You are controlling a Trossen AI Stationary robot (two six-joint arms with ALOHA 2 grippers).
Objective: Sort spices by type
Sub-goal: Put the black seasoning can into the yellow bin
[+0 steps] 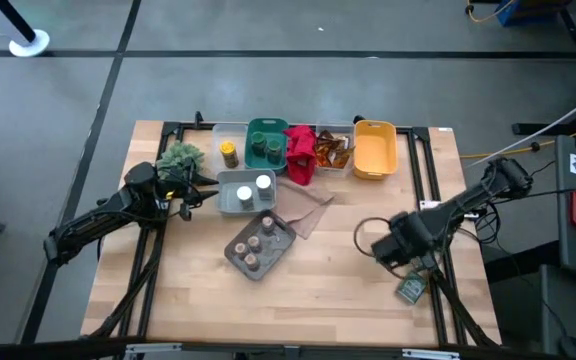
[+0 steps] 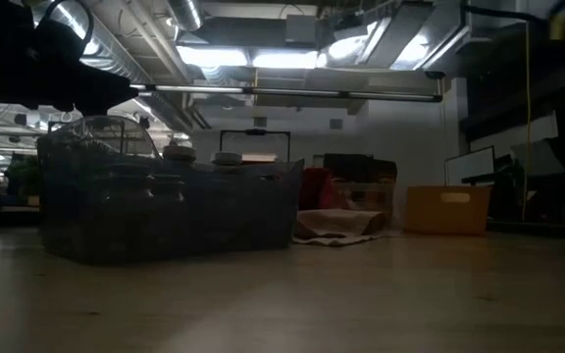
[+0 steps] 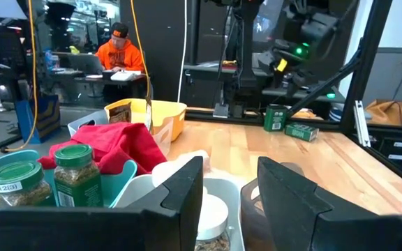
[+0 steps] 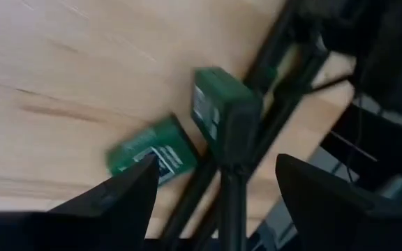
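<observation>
Item: two dark green packets (image 4: 187, 132), one lying flat on the surface at its near right corner, one upright against the frame rail. My right claw (image 4: 218, 202) hung directly above them, fingers spread wide, empty. My left claw (image 3: 229, 188), part open, stood far off over the white-lidded jars (image 1: 264, 186).

four tan-lidded jars (image 1: 256, 243), two white-lidded jars (image 1: 261, 186), two green-lidded jars (image 3: 75, 157), one yellow-lidded jar (image 1: 228, 153), two green packets (image 4: 151, 152).
</observation>
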